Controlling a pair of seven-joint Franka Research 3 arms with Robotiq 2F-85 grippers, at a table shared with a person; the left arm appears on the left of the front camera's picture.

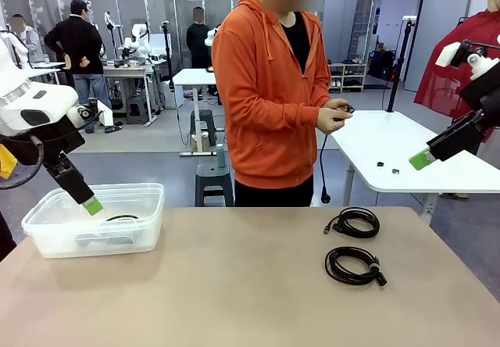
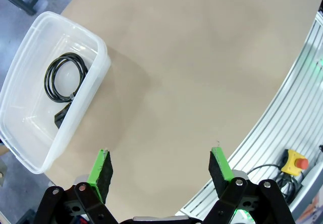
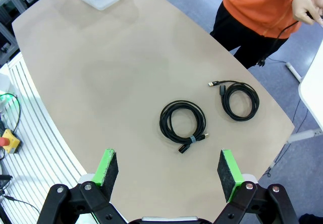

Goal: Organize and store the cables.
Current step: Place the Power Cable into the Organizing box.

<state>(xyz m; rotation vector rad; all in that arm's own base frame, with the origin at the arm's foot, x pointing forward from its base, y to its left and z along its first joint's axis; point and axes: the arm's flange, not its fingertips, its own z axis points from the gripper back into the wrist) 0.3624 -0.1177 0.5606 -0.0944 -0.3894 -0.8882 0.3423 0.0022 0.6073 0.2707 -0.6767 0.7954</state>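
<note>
Left wrist view: left hand (image 2: 160, 157) apart, empty | right hand (image 3: 167, 157) apart, empty

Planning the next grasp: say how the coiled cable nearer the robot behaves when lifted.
The near coil is thin cord, so it will probably sag when pinched. A tie by its plug seems to bind the loops, so it should stay coiled. Lying flat, it looks light and unlikely to roll.

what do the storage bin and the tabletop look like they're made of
Storage bin: likely clear plastic, glossy; the coiled cable inside shows through its walls. Tabletop: smooth matte beige, probably laminate; no grain visible, so uncertain.
</note>
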